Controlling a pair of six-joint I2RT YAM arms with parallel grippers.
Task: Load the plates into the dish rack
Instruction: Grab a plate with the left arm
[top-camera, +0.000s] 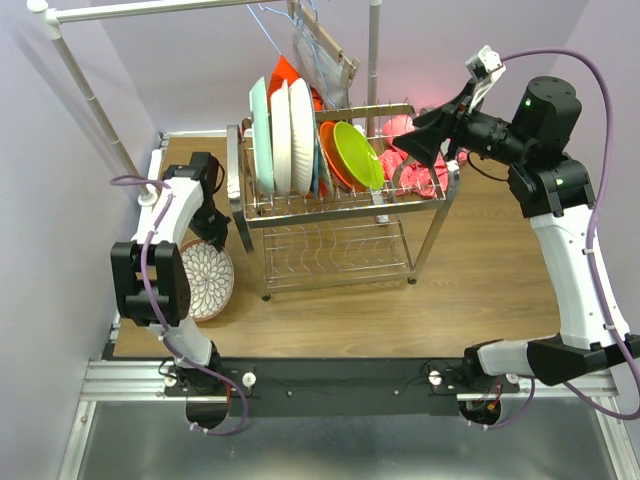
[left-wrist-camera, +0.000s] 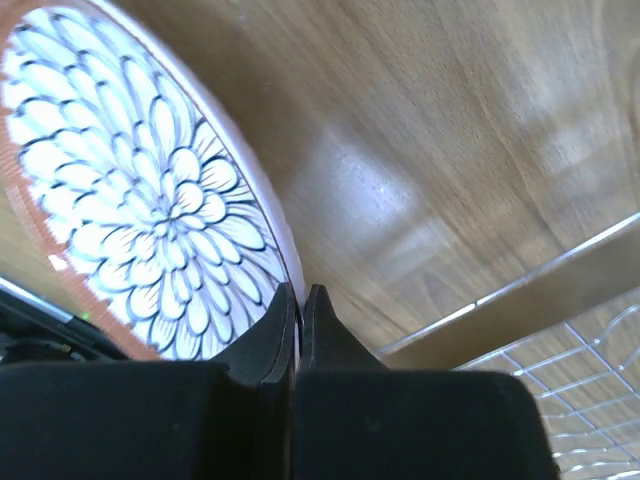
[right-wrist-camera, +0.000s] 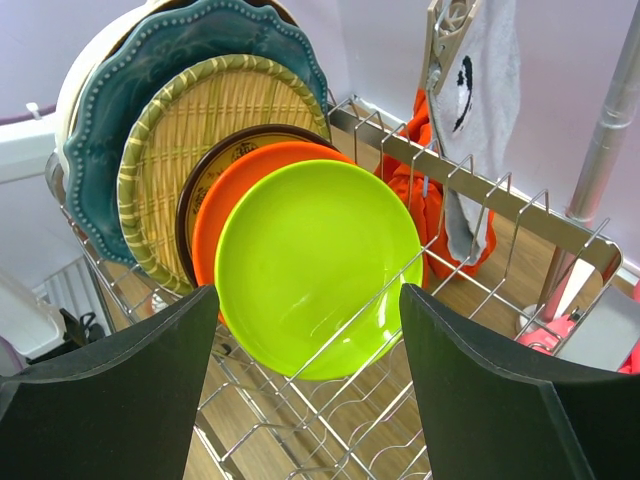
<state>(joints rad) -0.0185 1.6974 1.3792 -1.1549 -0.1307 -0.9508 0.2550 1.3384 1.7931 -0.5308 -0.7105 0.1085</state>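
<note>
One floral plate (top-camera: 205, 282) rests on the counter (top-camera: 480, 270) beside the dish rack (top-camera: 300, 210), its rim pinched by the left pincer (left-wrist-camera: 298, 305). The lift should be slow, tilting it upright. The right pincer (right-wrist-camera: 308, 300) gapes wide.

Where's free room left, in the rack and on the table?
Free: rack upper slots right of the lime plate, to its right end; lower tier looks bare. Open table in front and right of the rack. Crowded: left half of the upper shelf, packed with plates; floral plate on the table left of the rack.
</note>
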